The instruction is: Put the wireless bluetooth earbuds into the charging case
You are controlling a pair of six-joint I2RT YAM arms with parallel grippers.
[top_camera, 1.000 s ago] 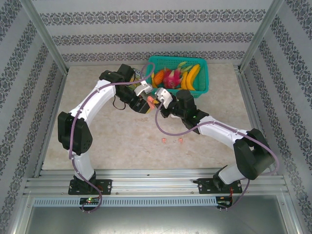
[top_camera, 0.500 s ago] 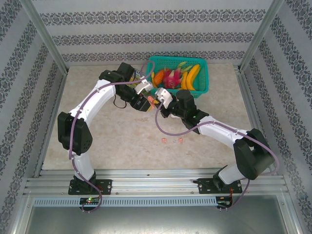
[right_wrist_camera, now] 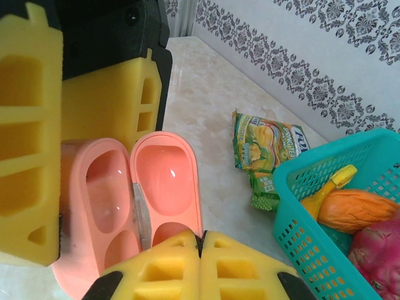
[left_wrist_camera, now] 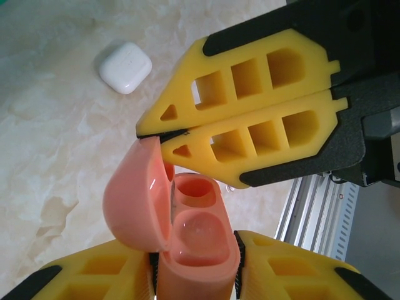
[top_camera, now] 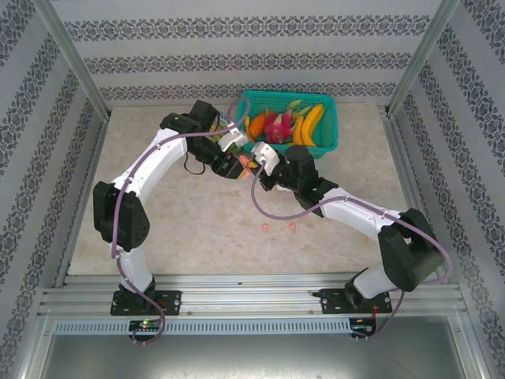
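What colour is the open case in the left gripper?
The charging case is salmon pink; clearest in left wrist view.

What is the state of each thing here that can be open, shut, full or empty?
pink case, open, both wells empty
white case, closed, on the table
left gripper, shut on the pink case
right gripper, shut, tips at the lid edge
pink earbuds, loose on the table

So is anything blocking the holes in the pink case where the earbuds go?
The pink rounded plastic charging case, held by the left gripper, has its lid open and both holes bare. The right gripper's shut yellow fingers rest against the lid's edge, just beside the holes. The two tiny pink earbuds lie on the table.
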